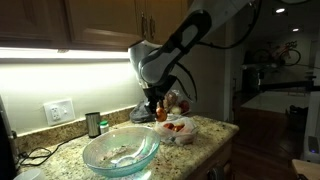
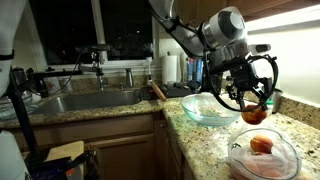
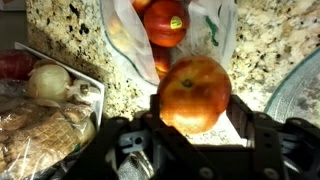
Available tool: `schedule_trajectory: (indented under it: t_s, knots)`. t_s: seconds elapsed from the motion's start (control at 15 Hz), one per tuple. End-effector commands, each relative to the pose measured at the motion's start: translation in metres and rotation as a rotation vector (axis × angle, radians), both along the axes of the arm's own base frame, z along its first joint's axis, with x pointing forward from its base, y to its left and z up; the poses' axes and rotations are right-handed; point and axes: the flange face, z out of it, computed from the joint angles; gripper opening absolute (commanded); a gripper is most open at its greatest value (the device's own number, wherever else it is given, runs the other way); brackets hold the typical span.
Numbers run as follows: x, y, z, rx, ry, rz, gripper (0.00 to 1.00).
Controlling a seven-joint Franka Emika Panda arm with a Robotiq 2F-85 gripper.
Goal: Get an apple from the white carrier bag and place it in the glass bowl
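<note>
Grip is closed: my gripper pinches one apple by its sides, held clear above the bag, which lies on the counter with more red fruit inside. The picking looks done to me; the carry to the bowl and the release are left. The bowl stands near, beside the bag. In the wrist view only its rim shows at the edge and my fingertips show on either side of the apple. I can see that the bowl holds no fruit yet.
</note>
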Motion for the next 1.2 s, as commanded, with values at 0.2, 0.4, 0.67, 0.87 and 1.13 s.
schedule_trajectory:
  t_s: [0.2,0.4,0.67,0.87,1.13]
  knots:
    - [-0.008,0.032,0.032,0.015,-0.049,0.084,0.43]
    - [-0.006,0.046,0.034,0.036,-0.05,0.127,0.43]
    - [-0.002,0.059,0.032,0.089,-0.034,0.214,0.43]
    - [0.0,0.067,0.029,0.141,-0.008,0.291,0.43]
    - [0.002,0.073,0.025,0.199,0.026,0.4,0.43]
